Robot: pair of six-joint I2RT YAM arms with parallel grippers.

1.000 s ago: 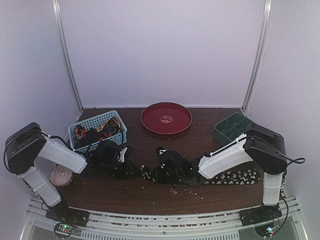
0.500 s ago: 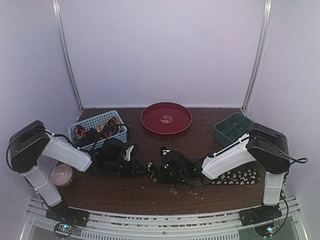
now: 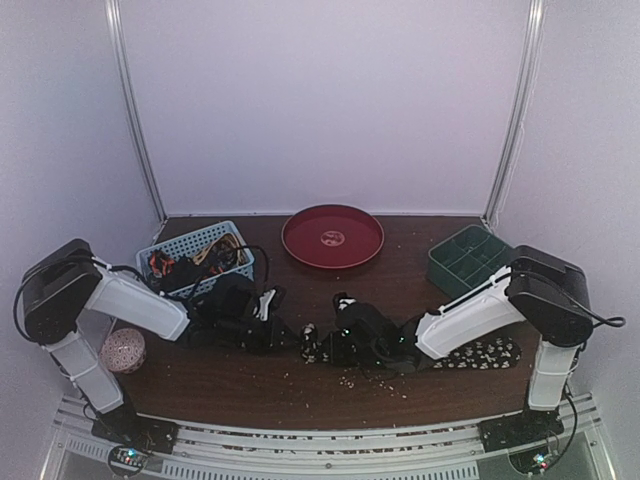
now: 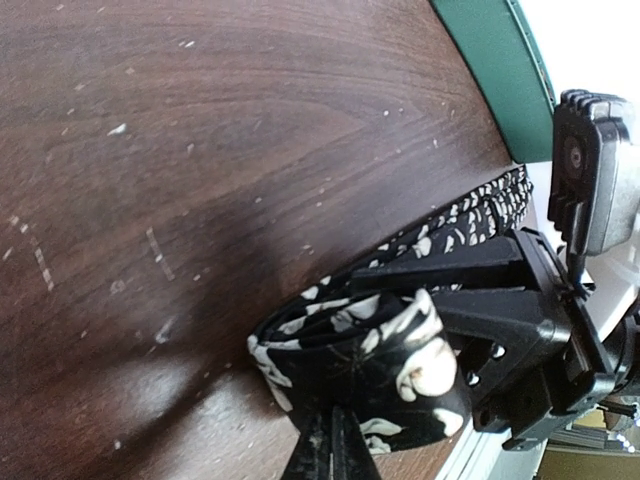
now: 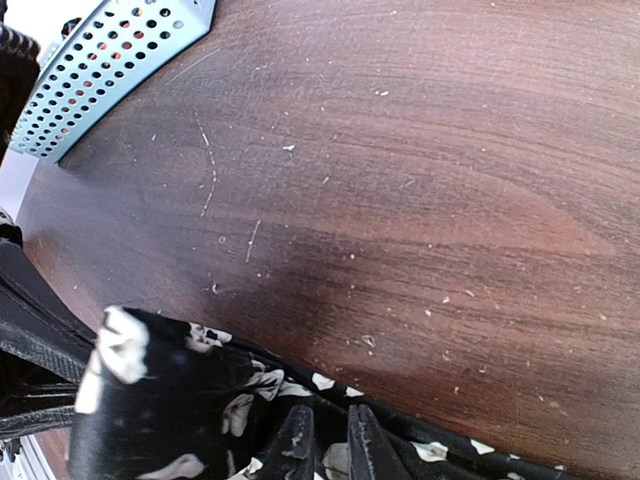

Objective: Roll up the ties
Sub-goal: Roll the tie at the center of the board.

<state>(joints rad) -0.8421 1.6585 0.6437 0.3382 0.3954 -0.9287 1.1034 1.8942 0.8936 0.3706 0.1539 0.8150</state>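
Two grippers are seen met at mid-table in the top view: the left gripper [image 3: 283,335] and the right gripper [image 3: 320,343]. Both are placed at the folded end of the speckled tie [image 3: 485,352], whose tail is laid rightward on the table [image 3: 250,385]. Other ties [image 3: 160,265] are kept in the blue basket [image 3: 228,232].

Left wrist view: the fingers are drawn together against the tie's fold.

Right wrist view: the fingers are clamped on the tie's fabric.

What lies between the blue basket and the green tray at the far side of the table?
A round red plate lies between the blue basket and the green tray; the top external view shows it.
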